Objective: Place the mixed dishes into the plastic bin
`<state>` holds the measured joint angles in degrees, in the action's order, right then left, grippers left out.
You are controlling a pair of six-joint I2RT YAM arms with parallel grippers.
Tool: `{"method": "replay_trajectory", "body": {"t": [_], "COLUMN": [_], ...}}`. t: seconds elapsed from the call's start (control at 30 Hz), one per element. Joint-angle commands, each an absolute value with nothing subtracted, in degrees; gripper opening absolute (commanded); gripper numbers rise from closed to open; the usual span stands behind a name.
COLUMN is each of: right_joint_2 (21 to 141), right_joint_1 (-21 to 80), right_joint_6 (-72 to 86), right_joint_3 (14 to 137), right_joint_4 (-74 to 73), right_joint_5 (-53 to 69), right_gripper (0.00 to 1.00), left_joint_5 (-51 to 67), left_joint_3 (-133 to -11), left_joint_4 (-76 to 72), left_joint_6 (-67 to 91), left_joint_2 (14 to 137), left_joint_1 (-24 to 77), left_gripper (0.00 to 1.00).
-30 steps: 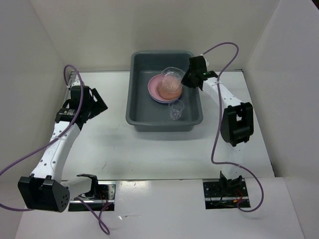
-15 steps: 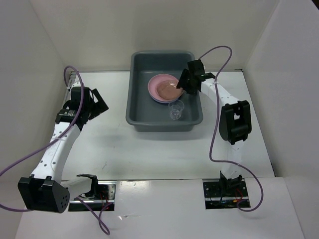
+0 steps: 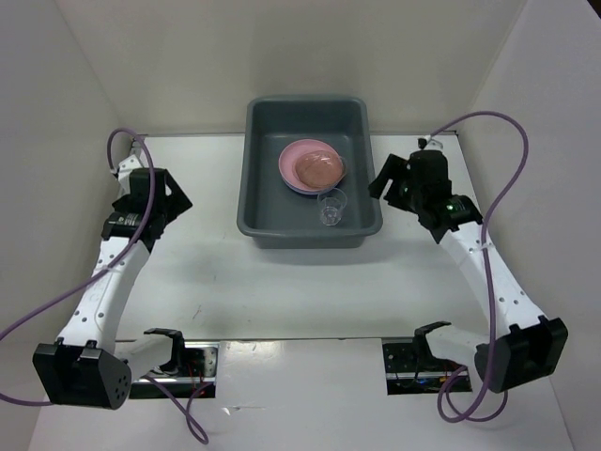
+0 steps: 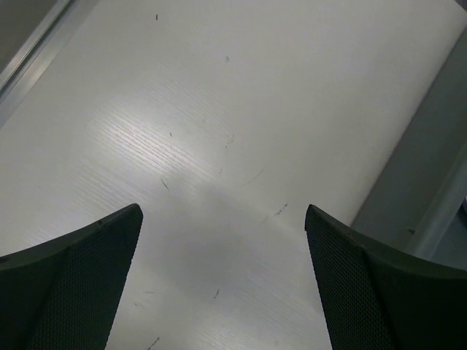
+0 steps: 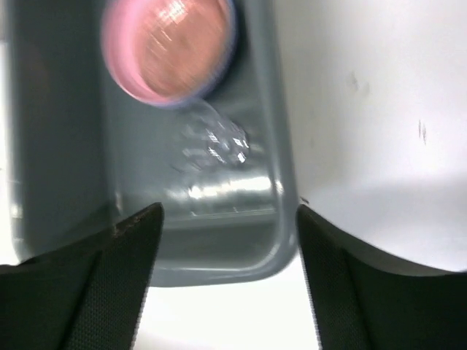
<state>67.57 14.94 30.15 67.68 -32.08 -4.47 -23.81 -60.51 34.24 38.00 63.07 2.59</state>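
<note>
The dark grey plastic bin (image 3: 266, 193) stands at the back middle of the table. Inside it a pink plate (image 3: 290, 165) lies on a lilac one, with a peach centre under a clear textured dish (image 3: 319, 167). A clear cup (image 3: 331, 208) stands just in front of them. My right gripper (image 3: 385, 178) hangs open outside the bin's right wall, holding nothing. In the right wrist view the open gripper (image 5: 228, 211) faces the bin's corner (image 5: 284, 219), the pink plate (image 5: 168, 47) and the cup (image 5: 215, 142). My left gripper (image 3: 178, 193) is open and empty over bare table, well left of the bin.
White walls close in the table at the back and on both sides. In the left wrist view the open left gripper (image 4: 222, 211) faces scuffed white tabletop (image 4: 219, 109), with a grey wall (image 4: 427, 146) at the right. Purple cables loop off both arms.
My right gripper has let the clear dish go onto the pink plate, opened, and drawn back out of the bin to the right. The left gripper opened a little wider.
</note>
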Motion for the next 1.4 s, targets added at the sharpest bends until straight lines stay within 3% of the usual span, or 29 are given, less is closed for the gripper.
{"method": "replay_trajectory", "body": {"t": [0.0, 0.07, 0.13, 0.17, 0.2, 0.3, 0.43, 0.57, 0.73, 0.93, 1.13, 1.27, 1.37], "right_joint_2": [67.68, 64.09, 58.05, 55.66, 53.20, 43.79, 36.31, 30.77, 24.09, 23.03, 34.44, 40.25, 43.32], "right_joint_1": [14.59, 14.59, 14.59, 14.59, 14.59, 14.59, 14.06, 14.06, 14.06, 14.06, 14.06, 14.06, 14.06], "right_joint_6": [30.76, 32.33, 33.48, 34.88, 35.41, 35.42, 35.33, 35.95, 35.16, 35.32, 41.82, 46.40, 47.80], "right_joint_3": [62.06, 59.87, 58.02, 56.01, 54.86, 51.42, 50.80, 48.53, 45.01, 40.17, 43.23, 43.86, 44.38], "right_joint_4": [-34.28, -34.80, -34.80, -34.80, -34.80, -34.01, -34.54, -33.93, -29.62, -25.49, -30.85, -32.34, -32.43], "right_joint_5": [-5.02, -5.01, -6.58, -7.55, -8.69, -13.00, -16.35, -19.15, -28.03, -36.19, -40.87, -40.35, -40.94], "right_gripper": [0.76, 0.60, 0.55, 0.59, 0.81, 1.00, 1.00, 1.00, 1.00, 1.00, 1.00, 1.00, 1.00], "left_joint_5": [-28.64, -31.63, -34.45, -34.45, -35.50, -42.23, -52.87, -56.77, -58.28, -55.82, -56.23, -60.29, -59.42], "left_joint_3": [-58.19, -55.91, -54.23, -53.71, -53.70, -50.64, -43.70, -33.95, -23.66, -10.93, -1.93, -1.93, -2.46], "left_joint_4": [31.64, 30.50, 28.49, 26.56, 25.85, 22.33, 16.19, 4.69, 2.03, 1.66, 9.65, 13.71, 13.71], "left_joint_6": [41.38, 42.88, 41.42, 40.18, 39.12, 37.79, 37.79, 37.79, 40.87, 50.15, 50.19, 68.60, 71.02], "left_joint_2": [62.40, 62.40, 63.01, 63.02, 63.02, 61.54, 54.86, 42.65, 32.00, 23.04, -1.12, 9.81, 11.43], "left_joint_1": [2.02, 2.02, 2.02, 2.02, 2.02, 2.02, 2.02, 2.02, 2.02, 2.02, 3.52, 3.52, 3.52], "left_gripper": [0.99, 0.99, 0.99, 0.99, 0.99, 0.99, 0.99, 0.99, 0.99, 0.99, 0.99, 0.99, 0.99]}}
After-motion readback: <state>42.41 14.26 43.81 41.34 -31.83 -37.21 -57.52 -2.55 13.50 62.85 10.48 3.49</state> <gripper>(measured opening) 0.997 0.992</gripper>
